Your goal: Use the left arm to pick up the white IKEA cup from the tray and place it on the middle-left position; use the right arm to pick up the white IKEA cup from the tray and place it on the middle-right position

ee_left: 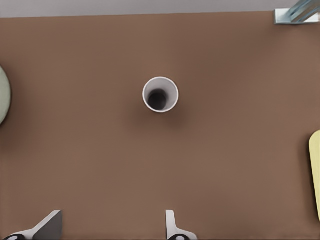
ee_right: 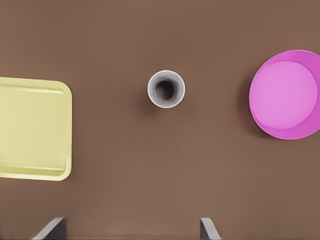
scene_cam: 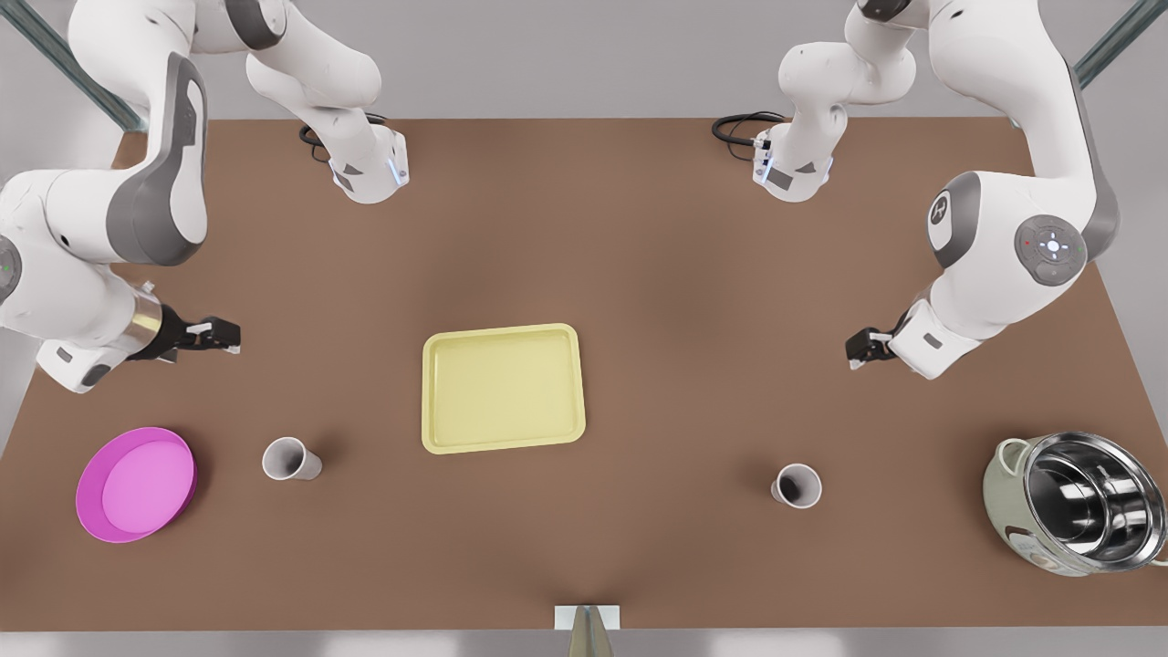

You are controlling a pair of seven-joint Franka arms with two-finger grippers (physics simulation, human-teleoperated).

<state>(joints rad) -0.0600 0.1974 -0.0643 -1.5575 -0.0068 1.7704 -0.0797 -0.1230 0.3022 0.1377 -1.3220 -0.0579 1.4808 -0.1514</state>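
Note:
The pale-yellow tray [scene_cam: 502, 388] lies empty mid-table. One white cup [scene_cam: 797, 485] stands upright on the bare brown tabletop at the front view's right. Seen from the left wrist, this cup [ee_left: 160, 94] is well ahead of my left gripper [ee_left: 112, 231], which is open, and the tray's edge [ee_left: 315, 175] is off to one side. My left gripper [scene_cam: 862, 348] hovers at the front view's right. The other white cup [scene_cam: 291, 458] stands upright at the front view's left. My right gripper [scene_cam: 215, 334], open [ee_right: 131, 231], hovers apart from that cup [ee_right: 166, 89] with the tray [ee_right: 32, 129] beside it.
A round magenta dish [scene_cam: 137, 484] sits near the table's edge at the front view's left, also in the right wrist view [ee_right: 287, 94]. A steel pot [scene_cam: 1081, 502] lies at the front view's right. My two arms' bases stand at the far edge.

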